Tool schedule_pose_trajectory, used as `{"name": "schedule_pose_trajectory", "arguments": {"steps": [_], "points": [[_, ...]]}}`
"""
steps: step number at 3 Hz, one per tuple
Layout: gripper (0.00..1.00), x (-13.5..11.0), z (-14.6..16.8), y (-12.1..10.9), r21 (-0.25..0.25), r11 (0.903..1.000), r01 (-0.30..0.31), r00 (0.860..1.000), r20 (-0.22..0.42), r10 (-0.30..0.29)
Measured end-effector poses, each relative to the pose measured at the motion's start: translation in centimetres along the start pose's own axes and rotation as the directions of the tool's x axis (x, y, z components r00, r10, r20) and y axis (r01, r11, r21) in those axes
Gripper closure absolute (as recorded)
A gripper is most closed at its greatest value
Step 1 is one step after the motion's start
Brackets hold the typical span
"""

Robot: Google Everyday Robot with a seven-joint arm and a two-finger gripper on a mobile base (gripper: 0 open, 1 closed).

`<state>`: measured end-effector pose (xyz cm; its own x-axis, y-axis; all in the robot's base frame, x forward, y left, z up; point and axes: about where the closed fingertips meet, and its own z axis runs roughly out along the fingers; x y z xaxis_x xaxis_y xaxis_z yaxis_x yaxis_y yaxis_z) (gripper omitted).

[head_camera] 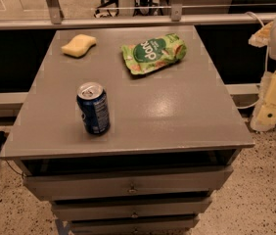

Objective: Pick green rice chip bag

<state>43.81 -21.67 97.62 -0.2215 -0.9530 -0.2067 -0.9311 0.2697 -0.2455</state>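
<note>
The green rice chip bag (pixel 153 53) lies flat on the grey cabinet top (pixel 177 111) at the far middle-right. It is a crinkly light-green pouch with a dark green round logo, white lettering and orange-red corners. My gripper (pixel 271 109) hangs on the cream-white arm at the right edge of the view. It is off the cabinet's right side, well apart from the bag and higher than the top. Nothing is seen in it.
A blue soda can (pixel 93 107) stands upright near the front left. A yellow sponge (pixel 79 45) lies at the far left. The cabinet has drawers (pixel 128 186) below, a rail and glass wall (pixel 128 19) behind, and speckled floor around it.
</note>
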Motion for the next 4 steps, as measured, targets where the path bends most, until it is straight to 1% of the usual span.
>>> {"name": "schedule_pose_trajectory", "arguments": {"steps": [1, 2, 3, 4], "points": [[0.0, 0.0, 0.0, 0.0, 0.0, 1.0, 0.0, 1.0, 0.0, 0.0], [0.0, -0.2, 0.4, -1.0, 0.021, 0.9998, 0.002, 1.0, 0.012, -0.003], [0.0, -1.1, 2.1, -4.3, 0.065, 0.9976, 0.024, 0.998, 0.049, -0.027], [0.0, -2.8, 4.9, -9.3, 0.112, 0.9931, 0.034, 0.992, 0.117, -0.047]]}}
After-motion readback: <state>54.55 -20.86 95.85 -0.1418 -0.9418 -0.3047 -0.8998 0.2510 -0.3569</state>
